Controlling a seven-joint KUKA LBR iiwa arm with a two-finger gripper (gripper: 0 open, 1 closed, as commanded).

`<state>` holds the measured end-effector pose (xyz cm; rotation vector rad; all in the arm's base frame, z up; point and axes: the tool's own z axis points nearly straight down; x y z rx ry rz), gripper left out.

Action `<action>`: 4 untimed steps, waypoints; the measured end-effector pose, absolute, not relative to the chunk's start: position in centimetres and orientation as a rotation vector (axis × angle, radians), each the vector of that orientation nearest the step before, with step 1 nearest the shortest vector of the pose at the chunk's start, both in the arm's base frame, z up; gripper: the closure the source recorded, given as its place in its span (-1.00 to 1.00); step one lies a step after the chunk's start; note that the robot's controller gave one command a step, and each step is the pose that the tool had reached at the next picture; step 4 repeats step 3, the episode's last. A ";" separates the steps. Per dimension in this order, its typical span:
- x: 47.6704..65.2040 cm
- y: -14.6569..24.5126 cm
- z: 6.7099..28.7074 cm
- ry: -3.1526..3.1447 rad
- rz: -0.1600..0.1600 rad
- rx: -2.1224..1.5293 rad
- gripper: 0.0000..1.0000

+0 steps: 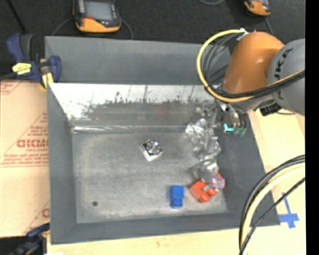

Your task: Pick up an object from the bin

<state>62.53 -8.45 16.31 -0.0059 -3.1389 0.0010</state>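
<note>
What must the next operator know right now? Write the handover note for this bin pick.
Gripper: down in the bin, right side, just behind the orange piece; grip state unclear.
Things: orange piece front right, a clear purplish bit against it; blue block just to its left; small silvery thing alone mid-floor.
Done: nothing seen lifted.
Left: grasp one thing and raise it out.

One block (pixel 176 196); one toy (pixel 202 191) — one lump (pixel 152 149)

Scuffed matt grey metal bin (pixel 122 211)
</note>
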 end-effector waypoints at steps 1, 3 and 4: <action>57.7 -12.8 8.9 -2.971 0.002 1.028 -1.00; 59.0 -11.3 29.0 -2.957 0.010 1.096 1.00; 59.0 -11.3 29.0 -2.957 0.010 1.096 1.00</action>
